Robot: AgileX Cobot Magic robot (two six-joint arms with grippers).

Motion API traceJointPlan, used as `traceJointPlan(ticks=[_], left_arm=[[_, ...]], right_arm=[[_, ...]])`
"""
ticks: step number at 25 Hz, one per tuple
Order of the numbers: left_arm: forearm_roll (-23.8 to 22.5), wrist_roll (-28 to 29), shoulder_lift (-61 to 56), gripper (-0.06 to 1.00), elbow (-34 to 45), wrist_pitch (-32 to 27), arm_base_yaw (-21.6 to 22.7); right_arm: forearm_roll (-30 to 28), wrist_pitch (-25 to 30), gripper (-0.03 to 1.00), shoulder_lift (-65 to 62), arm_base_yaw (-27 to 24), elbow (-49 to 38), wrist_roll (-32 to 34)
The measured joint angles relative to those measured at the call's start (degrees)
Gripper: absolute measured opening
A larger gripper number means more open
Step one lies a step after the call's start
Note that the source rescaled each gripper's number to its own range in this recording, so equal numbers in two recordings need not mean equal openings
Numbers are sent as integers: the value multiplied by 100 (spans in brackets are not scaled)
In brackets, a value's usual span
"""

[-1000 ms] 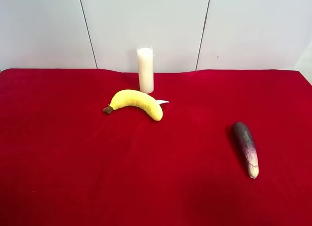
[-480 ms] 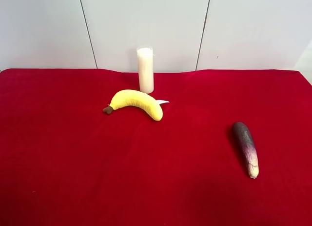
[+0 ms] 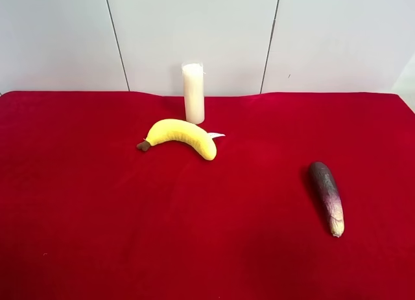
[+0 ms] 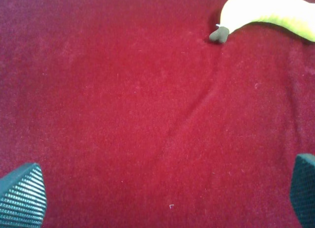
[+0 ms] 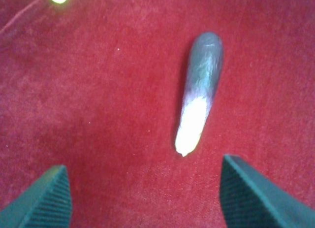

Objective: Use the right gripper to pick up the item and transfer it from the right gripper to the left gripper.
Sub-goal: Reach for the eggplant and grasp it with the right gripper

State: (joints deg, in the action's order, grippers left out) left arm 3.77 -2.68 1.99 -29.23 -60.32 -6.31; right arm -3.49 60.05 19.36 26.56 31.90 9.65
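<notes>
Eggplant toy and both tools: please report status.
Right tool open, empty, short of eggplant toy. Left tool open, empty. Toy lies on red cloth, untouched. Nothing in the way.

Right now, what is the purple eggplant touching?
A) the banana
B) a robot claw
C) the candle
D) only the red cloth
D: the eggplant lies by itself on the red cloth, well apart from the banana and the candle.

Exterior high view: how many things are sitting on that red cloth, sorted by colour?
Yellow: 1, the plush banana
White: 1, the upright candle
Dark purple fading to a pale tip: 1, the eggplant toy
Total: 3
</notes>
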Motion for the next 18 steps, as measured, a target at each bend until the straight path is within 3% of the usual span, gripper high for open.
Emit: traceJointPlan(ticks=[13, 15, 18], left_arm=[[-6, 0, 0, 100, 0, 0, 0], [-6, 0, 0, 100, 0, 0, 0], [-6, 0, 0, 100, 0, 0, 0]], right_arm=[[-681, -242, 47, 2718, 0, 463, 410], [-686, -338, 53, 3038, 0, 463, 410], [-758, -457, 74, 3502, 0, 463, 315]])
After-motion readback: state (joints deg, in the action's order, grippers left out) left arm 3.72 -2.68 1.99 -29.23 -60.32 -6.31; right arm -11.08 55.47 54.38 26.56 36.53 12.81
